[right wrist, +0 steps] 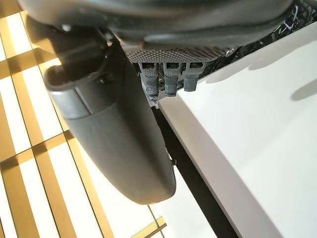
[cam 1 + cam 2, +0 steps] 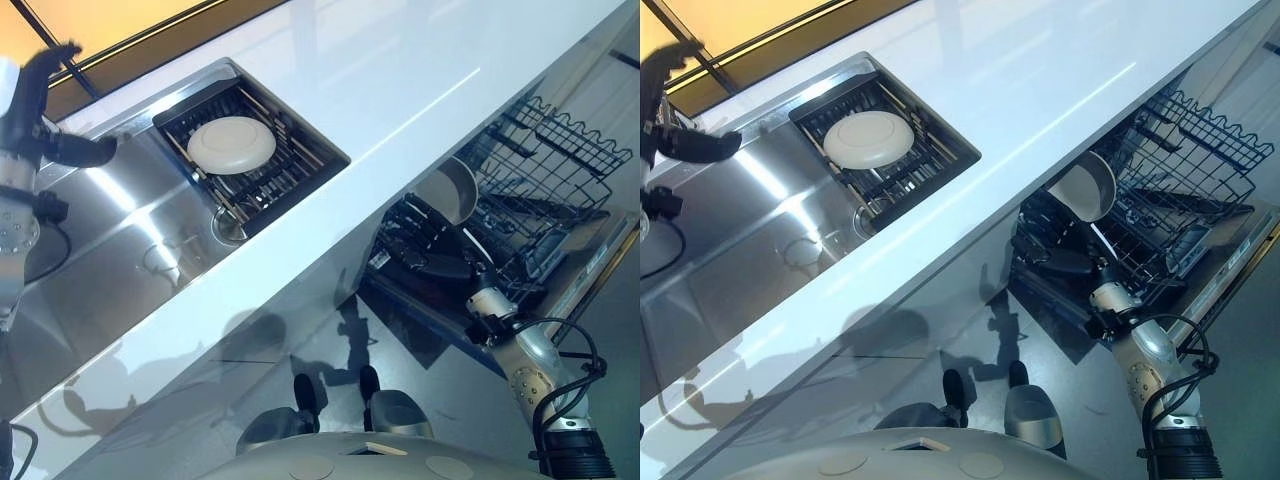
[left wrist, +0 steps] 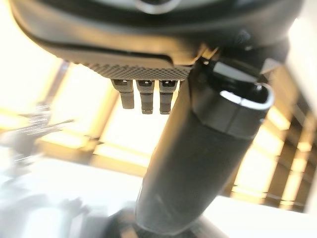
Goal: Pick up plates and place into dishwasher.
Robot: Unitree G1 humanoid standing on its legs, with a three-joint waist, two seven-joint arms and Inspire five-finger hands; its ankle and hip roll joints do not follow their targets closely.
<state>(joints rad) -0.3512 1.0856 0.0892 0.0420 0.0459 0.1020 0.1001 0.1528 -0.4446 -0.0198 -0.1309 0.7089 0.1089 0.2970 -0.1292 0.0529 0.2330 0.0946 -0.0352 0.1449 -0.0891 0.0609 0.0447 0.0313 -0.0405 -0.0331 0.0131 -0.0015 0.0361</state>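
One cream plate (image 2: 231, 144) lies flat on the dark wire rack (image 2: 262, 176) inside the sink (image 2: 120, 250), set into the white desk (image 2: 400, 90). Second plate (image 2: 449, 194) stands on edge in the dishwasher rack (image 2: 545, 170), below the desk edge. Left hand (image 2: 45, 110) hovers at the sink's far corner, fingers relaxed, holding nothing. Right hand (image 2: 1065, 262) is at the dishwasher rack; fingers open.

white counter (image 2: 400, 70) beside steel sink (image 2: 110, 250) with black rack (image 2: 290, 170).
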